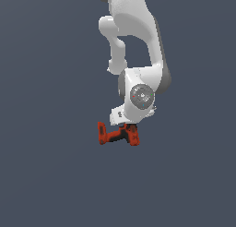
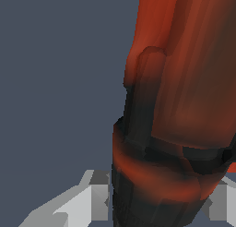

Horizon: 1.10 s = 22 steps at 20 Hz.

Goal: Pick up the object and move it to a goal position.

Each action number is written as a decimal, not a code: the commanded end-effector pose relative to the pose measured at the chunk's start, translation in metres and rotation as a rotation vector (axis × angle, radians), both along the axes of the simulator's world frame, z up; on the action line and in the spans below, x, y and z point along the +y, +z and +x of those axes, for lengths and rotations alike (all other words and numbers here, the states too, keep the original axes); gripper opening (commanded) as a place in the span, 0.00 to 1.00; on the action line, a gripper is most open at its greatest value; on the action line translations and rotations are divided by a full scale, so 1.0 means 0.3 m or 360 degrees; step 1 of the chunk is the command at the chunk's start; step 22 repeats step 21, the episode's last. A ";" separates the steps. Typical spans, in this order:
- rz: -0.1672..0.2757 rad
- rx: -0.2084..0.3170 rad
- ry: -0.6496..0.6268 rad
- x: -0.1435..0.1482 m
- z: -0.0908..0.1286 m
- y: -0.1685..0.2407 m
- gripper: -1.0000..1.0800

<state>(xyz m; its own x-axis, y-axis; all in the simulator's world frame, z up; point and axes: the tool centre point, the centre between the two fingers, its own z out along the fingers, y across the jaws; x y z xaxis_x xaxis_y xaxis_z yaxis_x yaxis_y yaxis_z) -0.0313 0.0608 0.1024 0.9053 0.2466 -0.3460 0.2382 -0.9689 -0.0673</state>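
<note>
The white Panda arm [image 1: 133, 41] is seen reaching down from the top of the exterior view, its links folded in a tight bend above the wrist. The wrist housing, with its round grey cap, is turned toward the camera, and the hand is pointed straight down beneath it. The gripper [image 1: 130, 126] is set right over the red-orange power drill [image 1: 118, 134], whose body is laid out sideways just under the hand. The drill's handle end is seen at the exterior view's left, standing up as a short red block, and a second chunky red section is seen at the exterior view's right, directly below the gripper. Dark accents are visible along the middle of the tool.

From the wrist view, the drill [image 2: 184, 83] is seen very close, filling most of the frame, its red casing and black banded section running between the two pale finger pads [image 2: 92, 198]. The pads are placed on either side of the drill, close against it, so the gripper is closed about the tool. Whether the drill is resting on the grey worktop [image 1: 46, 175] or lifted clear of it cannot be told.
</note>
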 end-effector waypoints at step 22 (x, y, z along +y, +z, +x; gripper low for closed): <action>0.0001 -0.0014 -0.0001 -0.259 -0.140 0.386 0.00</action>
